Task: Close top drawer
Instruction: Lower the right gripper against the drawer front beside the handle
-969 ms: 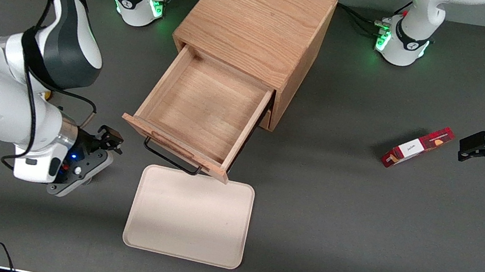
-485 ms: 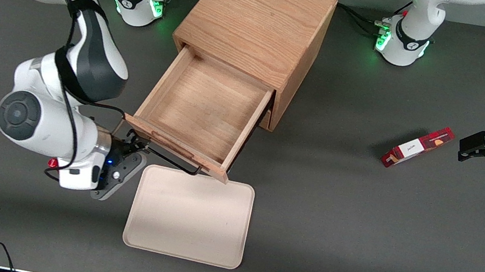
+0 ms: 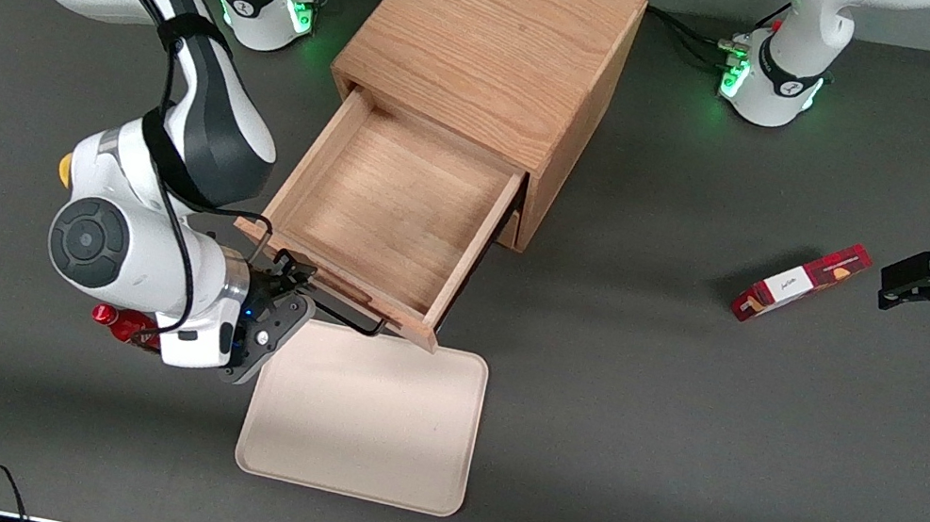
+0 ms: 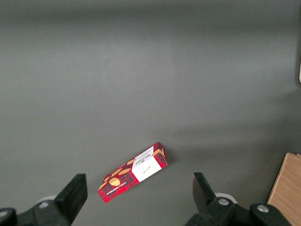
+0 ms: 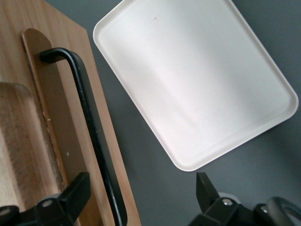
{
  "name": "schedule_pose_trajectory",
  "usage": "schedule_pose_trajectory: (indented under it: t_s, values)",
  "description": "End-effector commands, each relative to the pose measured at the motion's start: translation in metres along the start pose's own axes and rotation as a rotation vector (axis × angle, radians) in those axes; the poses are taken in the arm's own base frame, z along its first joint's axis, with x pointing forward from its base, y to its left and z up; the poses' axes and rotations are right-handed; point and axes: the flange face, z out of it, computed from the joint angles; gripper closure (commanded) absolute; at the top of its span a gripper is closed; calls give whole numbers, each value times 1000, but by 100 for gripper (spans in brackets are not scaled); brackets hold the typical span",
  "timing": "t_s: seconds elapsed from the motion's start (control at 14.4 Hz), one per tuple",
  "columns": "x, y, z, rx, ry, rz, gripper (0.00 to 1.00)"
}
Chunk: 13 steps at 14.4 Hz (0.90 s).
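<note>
The top drawer point(image 3: 385, 199) stands pulled far out of the wooden cabinet point(image 3: 493, 46), and its inside is bare. Its black wire handle point(image 3: 341, 313) hangs on the front, which faces the front camera. My right gripper point(image 3: 294, 272) is open at the end of the drawer front nearest the working arm, just above the handle's end. In the right wrist view the drawer front point(image 5: 61, 117) and the handle point(image 5: 87, 108) run between my gripper's point(image 5: 141, 195) spread fingers, one finger point(image 5: 75, 193) over the wood and the other over the table.
A cream tray point(image 3: 365, 420) lies on the table just in front of the open drawer and also shows in the right wrist view point(image 5: 197, 80). A red snack box point(image 3: 801, 282) lies toward the parked arm's end. A small red object point(image 3: 119, 324) lies under my arm.
My right arm has swung in from the working arm's end of the table, bringing the gripper up to the end of the drawer front. The drawer has not moved.
</note>
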Motion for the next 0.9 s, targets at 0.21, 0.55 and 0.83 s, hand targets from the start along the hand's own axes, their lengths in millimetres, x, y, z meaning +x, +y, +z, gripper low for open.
schedule_pose_trajectory:
  t_s: [0.21,0.55,0.83]
  values:
    - [9,2,23,37,-10,-32,0]
    - [12,-3,27,39,-16,-37,0]
    - [11,-8,28,40,-25,-37,0]
